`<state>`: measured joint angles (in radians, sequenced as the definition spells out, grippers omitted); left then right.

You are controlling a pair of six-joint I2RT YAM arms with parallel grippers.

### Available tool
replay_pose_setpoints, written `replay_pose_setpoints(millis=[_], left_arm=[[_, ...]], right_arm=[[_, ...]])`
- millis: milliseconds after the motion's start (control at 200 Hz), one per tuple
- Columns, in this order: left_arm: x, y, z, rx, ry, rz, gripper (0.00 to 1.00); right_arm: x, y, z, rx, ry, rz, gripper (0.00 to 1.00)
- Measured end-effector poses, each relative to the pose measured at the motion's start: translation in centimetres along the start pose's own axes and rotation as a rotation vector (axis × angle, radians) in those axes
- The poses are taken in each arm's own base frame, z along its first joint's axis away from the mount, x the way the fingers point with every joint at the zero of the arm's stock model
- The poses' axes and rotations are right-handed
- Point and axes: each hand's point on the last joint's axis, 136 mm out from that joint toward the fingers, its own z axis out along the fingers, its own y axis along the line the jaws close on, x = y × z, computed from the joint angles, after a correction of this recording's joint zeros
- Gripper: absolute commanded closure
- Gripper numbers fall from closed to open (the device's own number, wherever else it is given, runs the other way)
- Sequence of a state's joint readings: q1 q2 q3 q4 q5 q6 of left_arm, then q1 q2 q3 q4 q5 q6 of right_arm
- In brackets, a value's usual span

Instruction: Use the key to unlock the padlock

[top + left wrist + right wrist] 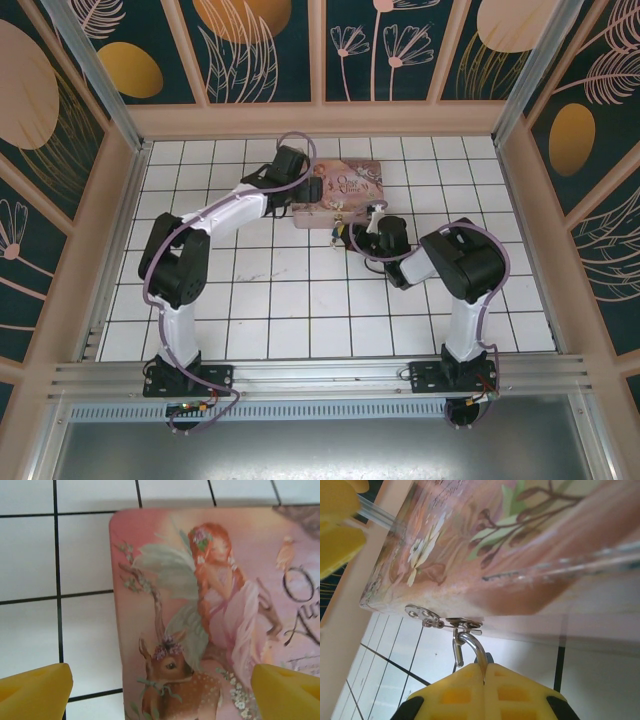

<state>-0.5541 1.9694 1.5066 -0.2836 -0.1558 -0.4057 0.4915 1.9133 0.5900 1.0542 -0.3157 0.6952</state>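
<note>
The padlock hangs from the hasp [462, 624] on the front wall of the pink illustrated tin box [520, 540]. Its silver shackle [472, 647] runs through the hasp loop, with one end hanging free. My right gripper [484, 680] is shut on the padlock, whose body is hidden between the yellow fingers [455, 695]. In the top view the right gripper [372, 226] sits at the tin's [345, 188] front edge. My left gripper [162, 682] hovers open above the tin's lid [200, 605], its fingers [35, 690] wide apart. The key is hidden.
The tin stands on the white tiled floor [280, 290] near the back wall [320, 118]. Dark patterned side walls [120, 230] close in the floor. A yellow finger [337, 525] shows over the tin's far end in the right wrist view.
</note>
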Motion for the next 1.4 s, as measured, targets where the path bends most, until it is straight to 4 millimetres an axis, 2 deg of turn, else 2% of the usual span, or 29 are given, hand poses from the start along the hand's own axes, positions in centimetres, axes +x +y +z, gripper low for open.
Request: replay_pose_setpoints(millis=[185,390,676,1136,1401], left_arm=[[2.3,-0.9,0.8,-0.058,0.038,0.093,0.10],[2.3,-1.1,0.7,-0.084,0.022,0.113,0.12],[2.6,-1.3,1.0,-0.077,0.010,0.115,0.15],[2.5,-1.7,1.5,-0.065,-0.014,0.111,0.18],[2.2,-2.0,2.0,-0.058,-0.036,0.103,0.23]], right_arm=[[-0.2,0.3,-0.3,-0.013,-0.012,0.066,1.00],[-0.6,0.5,-0.7,-0.031,-0.046,0.151,1.00],[-0.5,-0.4,-0.8,-0.026,-0.083,0.360,1.00],[-1.2,-0.8,-1.0,-0.036,-0.130,0.485,1.00],[-2.4,-1.3,-1.5,-0.029,-0.258,0.574,1.00]])
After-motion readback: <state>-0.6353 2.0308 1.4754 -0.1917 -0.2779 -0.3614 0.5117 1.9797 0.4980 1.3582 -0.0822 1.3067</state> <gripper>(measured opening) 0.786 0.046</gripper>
